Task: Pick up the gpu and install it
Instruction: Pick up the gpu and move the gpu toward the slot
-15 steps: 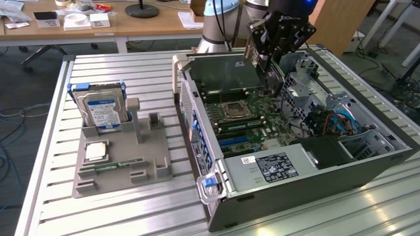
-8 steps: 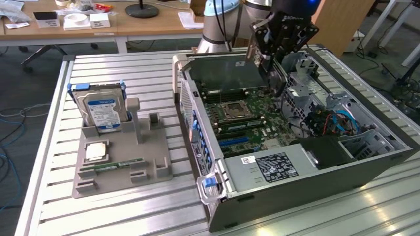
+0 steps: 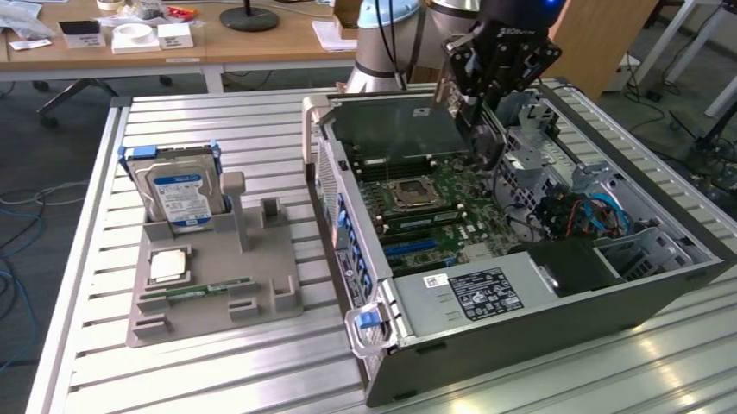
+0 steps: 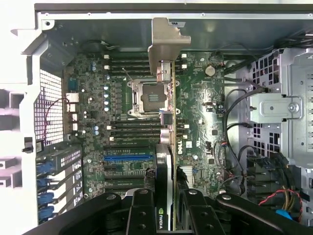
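Exterior view: I see the hand (image 3: 484, 129) above the open computer case (image 3: 553, 328), which lies on its side on the slatted tabletop (image 3: 230, 129). The hand is clenched on the gpu (image 3: 403, 129), which stands on edge over the motherboard (image 3: 444, 216) and shows as a dark card hanging just below the fingers. From this angle I cannot tell whether its lower edge touches the board. Well apart, on the exterior view's left, a grey holder (image 3: 265, 259) carries an upright hard drive (image 3: 179, 190) and a green memory stick (image 3: 196, 291) lying flat.

Wrist view: the hand (image 4: 166, 215) grips the gpu (image 4: 165, 166) from both sides, its fingers (image 4: 142, 210) pressed against the card. I see the card edge-on, just beside the processor socket (image 4: 146, 95). Its silver bracket (image 4: 164, 46) sits at the far end, near the case wall. A blue slot (image 4: 127, 157) lies beside the card.
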